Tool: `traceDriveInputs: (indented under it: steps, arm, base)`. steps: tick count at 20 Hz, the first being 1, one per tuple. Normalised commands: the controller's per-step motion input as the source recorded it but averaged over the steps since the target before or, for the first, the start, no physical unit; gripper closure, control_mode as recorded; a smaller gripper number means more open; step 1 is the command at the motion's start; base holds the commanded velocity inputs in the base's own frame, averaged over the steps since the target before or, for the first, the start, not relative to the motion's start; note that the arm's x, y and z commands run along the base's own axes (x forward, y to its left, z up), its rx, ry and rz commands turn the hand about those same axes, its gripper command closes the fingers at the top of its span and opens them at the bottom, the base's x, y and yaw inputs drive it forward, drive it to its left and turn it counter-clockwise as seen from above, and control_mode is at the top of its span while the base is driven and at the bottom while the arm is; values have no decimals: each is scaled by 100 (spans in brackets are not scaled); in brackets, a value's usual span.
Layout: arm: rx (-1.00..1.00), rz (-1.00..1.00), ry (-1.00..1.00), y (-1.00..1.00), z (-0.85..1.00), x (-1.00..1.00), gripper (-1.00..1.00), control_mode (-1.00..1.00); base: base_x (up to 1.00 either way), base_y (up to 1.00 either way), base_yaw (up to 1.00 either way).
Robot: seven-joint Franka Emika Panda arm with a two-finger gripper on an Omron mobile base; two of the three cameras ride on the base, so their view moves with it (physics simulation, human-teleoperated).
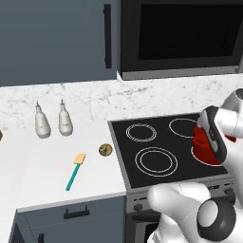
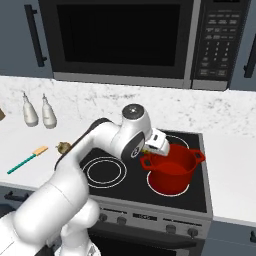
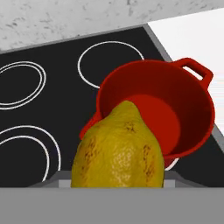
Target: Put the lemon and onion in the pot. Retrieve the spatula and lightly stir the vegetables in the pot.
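My gripper (image 2: 152,145) is shut on the lemon (image 3: 118,151), a dull yellow-olive fruit hanging just over the near left rim of the red pot (image 3: 192,105). The pot (image 2: 170,172) stands on the stove's front right burner, and nothing lies on the part of its floor that I can see. In the left base view my forearm covers much of the pot (image 1: 201,142). The tan onion (image 1: 105,150) (image 2: 63,147) rests on the white counter beside the stove's left edge. Farther left lies the teal-handled spatula (image 1: 75,171) (image 2: 27,158), blade pointing toward the wall.
Two white bottles (image 1: 42,122) (image 1: 65,121) stand near the marble backsplash on the left counter (image 1: 42,161). The black cooktop (image 1: 156,142) has bare burner rings to the pot's left. A dark microwave (image 2: 120,40) hangs above the stove.
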Motion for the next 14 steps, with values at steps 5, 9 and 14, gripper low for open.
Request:
traceDriveInputs:
  steps: [5,9,14]
  arm:
    - [3,0,0,-59,-34,30,100,-100]
    - [0,0,0,-36,-32,29,100,-100]
    - [1,0,0,-16,-34,13,100,-100]
  base:
    - [0,0,0]
    - [0,0,0]
    - [0,0,0]
